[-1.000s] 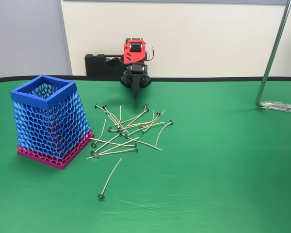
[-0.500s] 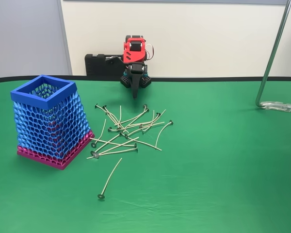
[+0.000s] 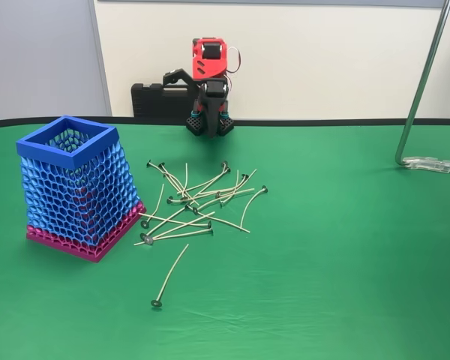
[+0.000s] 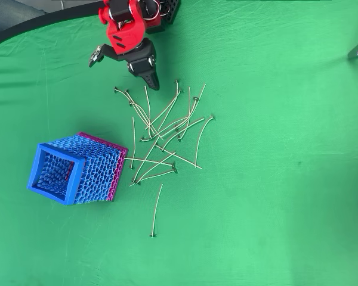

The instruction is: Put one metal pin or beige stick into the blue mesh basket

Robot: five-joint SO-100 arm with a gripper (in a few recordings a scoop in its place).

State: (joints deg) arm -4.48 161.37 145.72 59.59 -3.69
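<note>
Green cloth tabletop, wrinkled in places. Red and black arm at the far edge in the fixed view, folded back near its base. Claw open and empty: in the overhead view one black finger points down toward the heap, the other thin finger splays well out to the picture's left. Sticks lie in a loose crisscross heap near the middle of the tabletop, below the claw in the overhead view, none touched by it. Each is thin, pale beige, gently curved, with a small dark round flat head at one end; about twenty, many overlapping. One lone stick lies apart from the heap, nearer the camera in the fixed view, head at its lower end; the same one sits lowest in the overhead view. Blue mesh basket stands to the picture's left of the heap in the fixed view, upright, tall and tapered, narrower at the top, honeycomb mesh walls, solid square blue rim, magenta-pink band around the bottom. In the overhead view its interior looks empty, though mesh makes that hard to confirm. Nearest sticks end just beside the basket's pink base. A bent metal stand rises at the right edge in the fixed view.
</note>
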